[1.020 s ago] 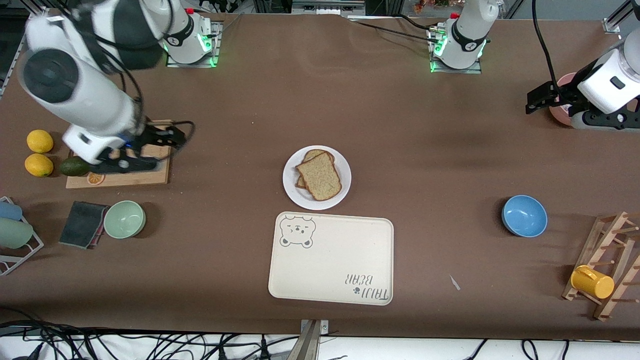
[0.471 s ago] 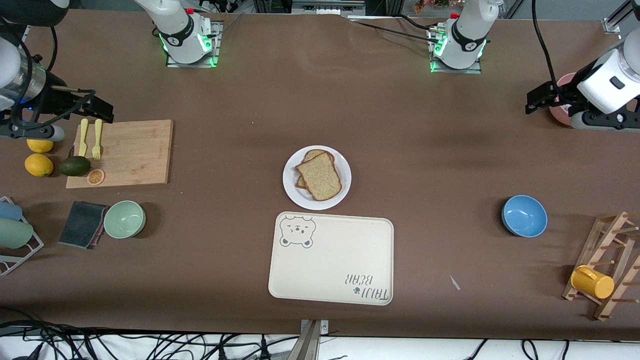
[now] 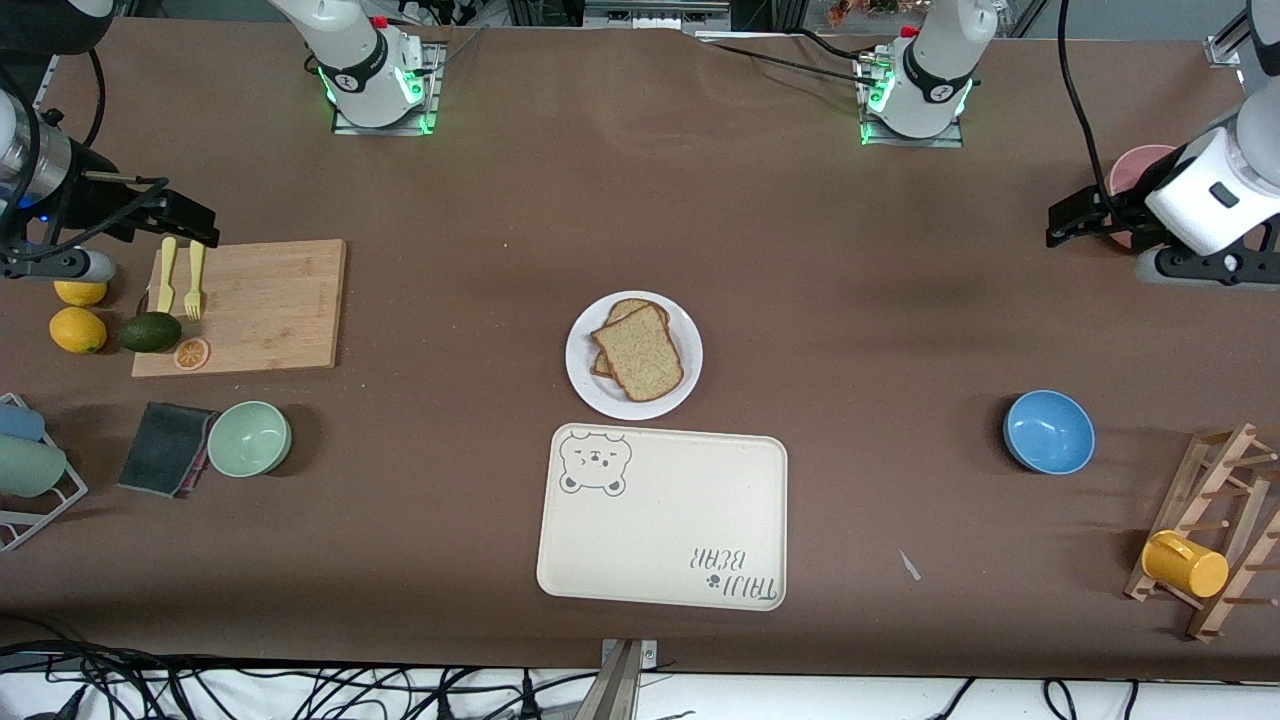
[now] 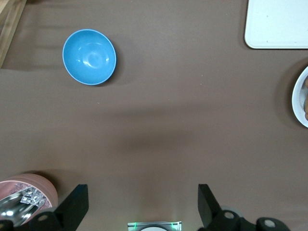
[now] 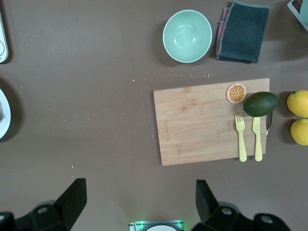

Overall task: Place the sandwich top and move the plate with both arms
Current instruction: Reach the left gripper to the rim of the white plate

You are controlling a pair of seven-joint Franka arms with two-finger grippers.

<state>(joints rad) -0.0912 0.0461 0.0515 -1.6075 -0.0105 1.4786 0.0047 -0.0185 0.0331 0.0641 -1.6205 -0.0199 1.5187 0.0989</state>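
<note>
Speckled tan sandwich top [image 3: 640,352] lying on the round white plate [image 3: 681,335] at mid-tabletop [image 3: 800,280], covering another slice beneath it, well apart from both pincers. Cream bear-print tray [image 3: 662,517] just beside the plate, nearer the front camera.

Right pincer [image 3: 185,215] up in the air at the right arm's end of the tabletop, over the edge of a wooden cutting board [image 3: 265,300], fingers spread wide and holding nothing. On the board below it: a yellow fork [image 3: 195,278] and a yellow knife [image 3: 165,275], an orange slice [image 3: 191,353], and a dark avocado [image 3: 150,332] at the board's edge. Two lemons [image 3: 78,330] beside the avocado. Pale green bowl [image 3: 249,438] and dark folded cloth [image 3: 166,448] nearer the front camera than the board.

Left pincer [image 3: 1075,213] up in the air at the left arm's end, beside a pink bowl [image 3: 1135,165], fingers likewise spread wide and empty. Blue bowl [image 3: 1048,431] on the tabletop nearer the front camera than that pincer; a wooden rack [image 3: 1225,525] with a yellow cup [image 3: 1185,564] nearer still.
</note>
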